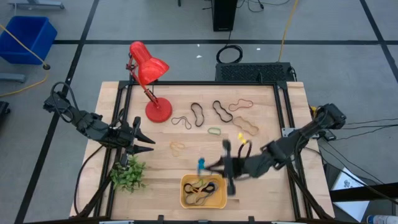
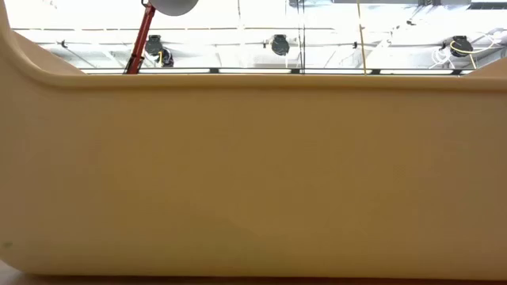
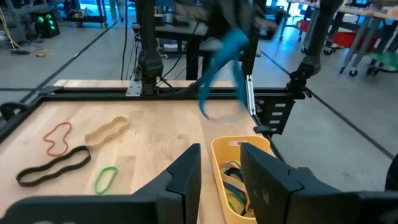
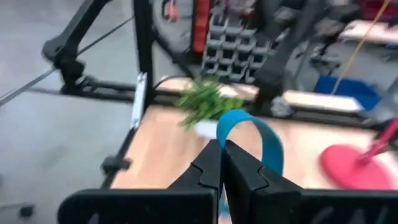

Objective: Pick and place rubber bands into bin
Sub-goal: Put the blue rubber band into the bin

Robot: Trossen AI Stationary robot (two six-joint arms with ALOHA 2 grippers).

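While the left gripper [image 1: 151, 142] waits with fingers apart near the plant [image 1: 128, 175], the right gripper [image 4: 222, 149] pinches a blue band [image 4: 261, 140] above the table [image 1: 261, 186], just beside the bin [image 1: 185, 200], which holds several bands; others lie scattered near the red lamp [image 1: 148, 65].

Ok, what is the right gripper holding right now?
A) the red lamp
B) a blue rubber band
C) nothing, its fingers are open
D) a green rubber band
B. In the right wrist view the right gripper is shut on a blue rubber band, whose loop stands up above the fingertips; the high view shows the same blue band just above the bin.
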